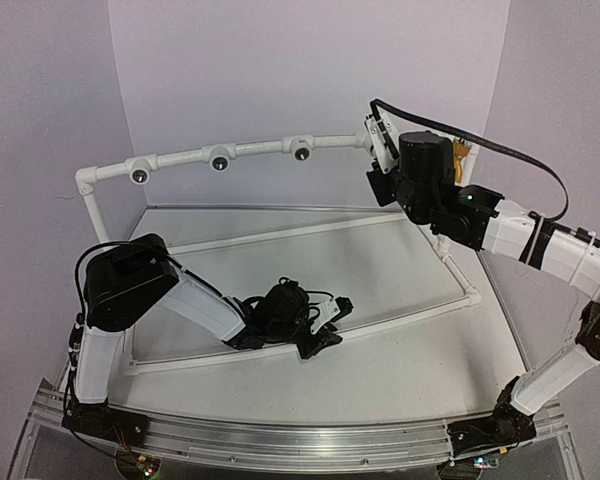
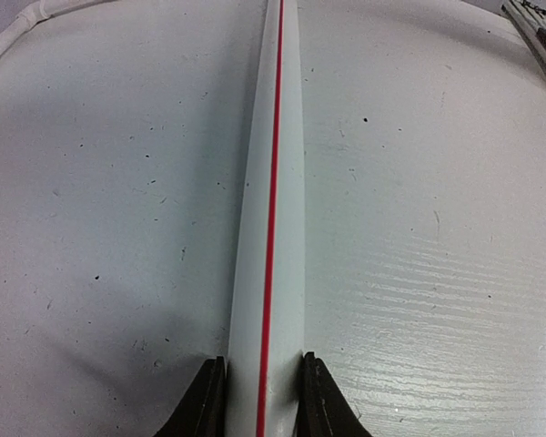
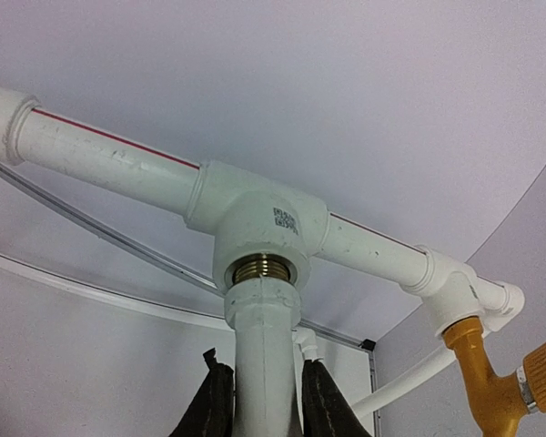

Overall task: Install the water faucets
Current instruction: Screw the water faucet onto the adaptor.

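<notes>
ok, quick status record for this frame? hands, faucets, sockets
left hand: shut on low pipe lying on the table
right hand: shut on white faucet
white faucet: end against the brass thread of the tee; thread partly visible
yellow faucet: in next tee to the right
open sockets: three on top rail, no faucet in them
</notes>
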Controlling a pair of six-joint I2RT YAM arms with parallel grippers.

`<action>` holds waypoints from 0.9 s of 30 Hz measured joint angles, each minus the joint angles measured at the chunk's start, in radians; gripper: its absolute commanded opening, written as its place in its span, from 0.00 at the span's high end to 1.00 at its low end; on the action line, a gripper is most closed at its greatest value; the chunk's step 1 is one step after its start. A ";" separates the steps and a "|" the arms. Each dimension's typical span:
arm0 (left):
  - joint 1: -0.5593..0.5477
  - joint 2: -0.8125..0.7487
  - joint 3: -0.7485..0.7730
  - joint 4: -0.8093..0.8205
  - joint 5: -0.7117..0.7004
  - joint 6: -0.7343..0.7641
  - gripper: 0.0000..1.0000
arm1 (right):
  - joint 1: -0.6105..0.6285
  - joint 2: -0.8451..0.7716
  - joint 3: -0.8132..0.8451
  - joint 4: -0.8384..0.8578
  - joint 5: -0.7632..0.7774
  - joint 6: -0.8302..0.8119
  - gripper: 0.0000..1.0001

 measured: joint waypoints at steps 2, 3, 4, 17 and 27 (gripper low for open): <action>0.000 0.001 0.000 0.001 -0.001 0.000 1.00 | -0.001 0.001 0.006 -0.011 -0.008 0.021 1.00; 0.000 0.001 0.000 0.002 -0.002 0.000 1.00 | -0.002 0.001 0.010 -0.018 -0.012 0.033 1.00; 0.000 0.001 0.000 0.002 -0.002 0.000 1.00 | -0.004 0.001 0.013 -0.024 -0.017 0.045 1.00; 0.000 0.003 0.000 0.003 -0.009 0.000 1.00 | -0.041 -0.005 0.022 -0.055 -0.119 0.245 1.00; 0.000 0.005 0.000 0.009 -0.020 0.000 1.00 | -0.078 -0.014 0.022 -0.061 -0.222 0.418 1.00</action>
